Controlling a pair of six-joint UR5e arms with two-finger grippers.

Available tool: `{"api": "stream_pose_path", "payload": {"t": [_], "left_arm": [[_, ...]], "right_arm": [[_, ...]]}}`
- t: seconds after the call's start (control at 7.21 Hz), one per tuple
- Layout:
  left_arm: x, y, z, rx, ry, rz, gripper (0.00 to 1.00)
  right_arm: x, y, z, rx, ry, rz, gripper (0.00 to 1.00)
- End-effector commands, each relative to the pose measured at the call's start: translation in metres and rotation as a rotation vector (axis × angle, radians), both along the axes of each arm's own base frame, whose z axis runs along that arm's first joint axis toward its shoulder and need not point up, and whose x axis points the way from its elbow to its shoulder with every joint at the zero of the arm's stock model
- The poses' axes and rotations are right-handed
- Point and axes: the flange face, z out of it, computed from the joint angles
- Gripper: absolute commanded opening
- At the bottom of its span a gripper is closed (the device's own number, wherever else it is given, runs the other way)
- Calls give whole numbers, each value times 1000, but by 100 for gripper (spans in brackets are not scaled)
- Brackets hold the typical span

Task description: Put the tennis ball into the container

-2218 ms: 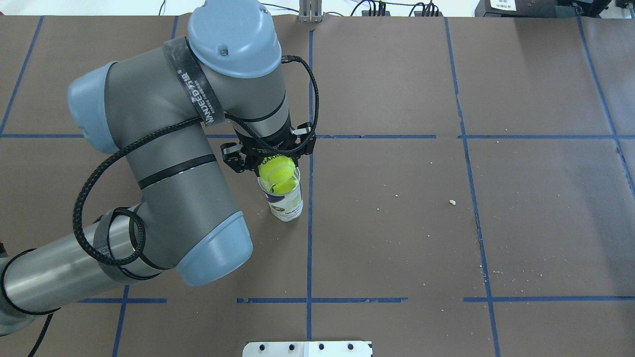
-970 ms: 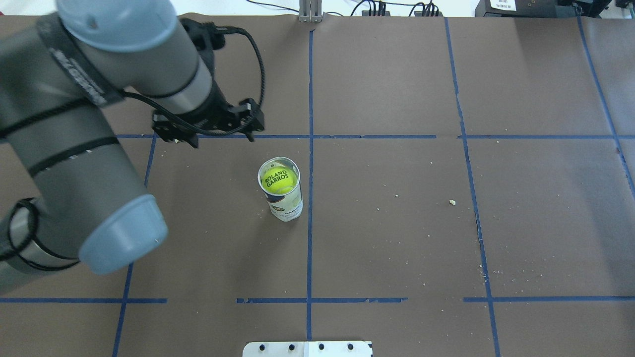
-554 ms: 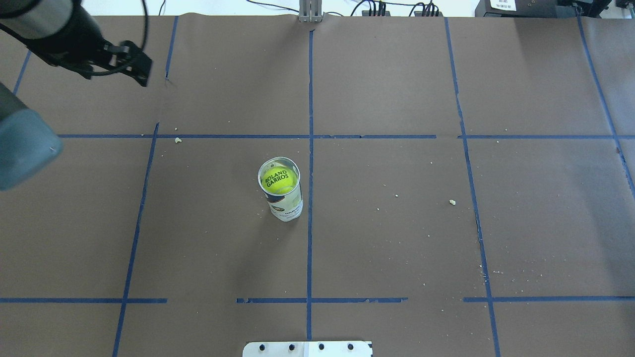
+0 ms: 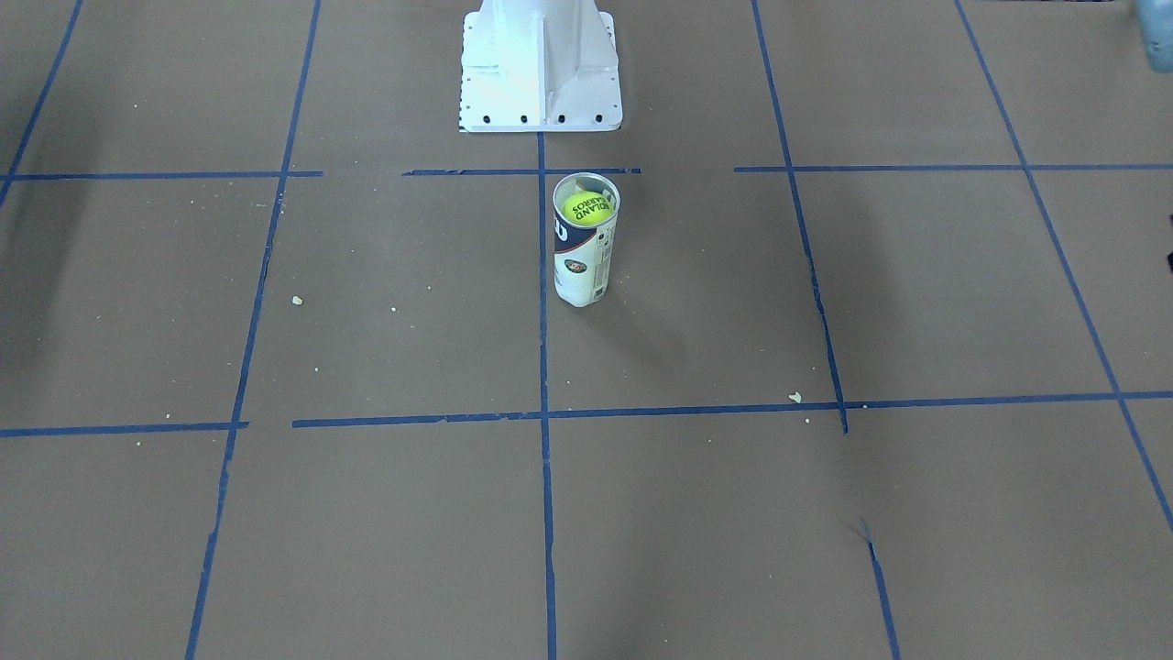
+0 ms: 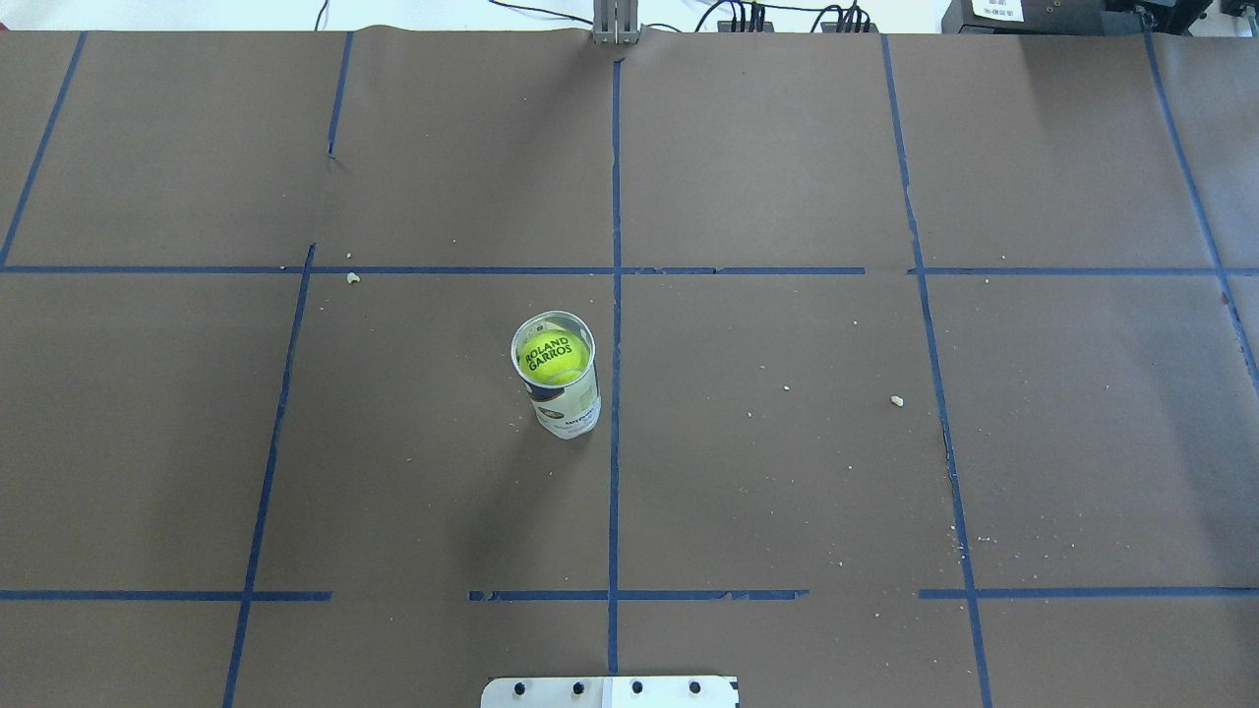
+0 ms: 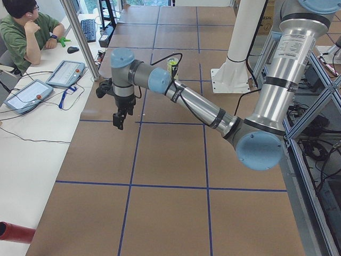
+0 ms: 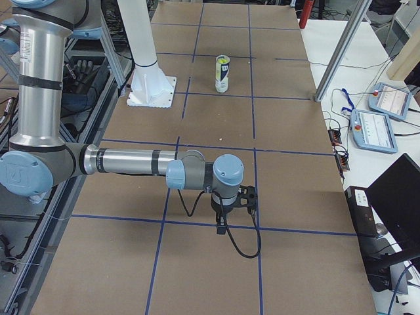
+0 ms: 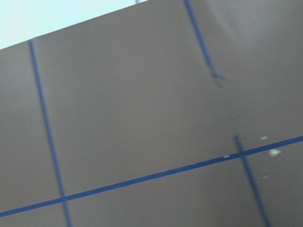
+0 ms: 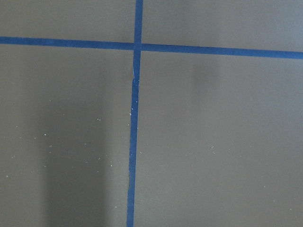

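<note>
tennis ball (image 5: 553, 356) inside container (image 5: 568, 408), far from left gripper (image 6: 118, 121), right gripper (image 7: 222, 228) (jaws unclear)

table (image 5: 787, 492): brown paper cover, blue tape (image 5: 614, 197) grid. container (image 5: 568, 405) stands upright near centre, just beside the middle tape line. white pedestal base (image 4: 541, 64) at robot-side edge. crumbs (image 5: 896, 400) scattered, mostly on the robot's right half.
</note>
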Motion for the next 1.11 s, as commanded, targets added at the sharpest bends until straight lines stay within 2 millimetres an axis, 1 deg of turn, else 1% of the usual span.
{"api": "stream_pose_path", "payload": {"t": [0.0,0.14,0.28,0.42,0.55,0.69,0.97], "left_arm": [[-57,56,103,-124,3,-36,100],[-61,60,131,-173,4,-38,100],[-65,60,137,-184,6,-45,100],[-77,64,140,-187,12,-69,100],[-80,69,143,-194,14,-76,100],[-80,69,147,-211,15,-85,100],[-80,67,137,-200,11,-87,100]], "right_arm": [[0,1,1,-1,0,0,100],[0,1,0,0,0,0,100],[0,1,1,-1,0,0,100],[0,1,1,-3,0,0,100],[0,0,0,0,0,0,100],[0,1,1,-1,0,0,100],[0,0,0,0,0,0,100]]}}
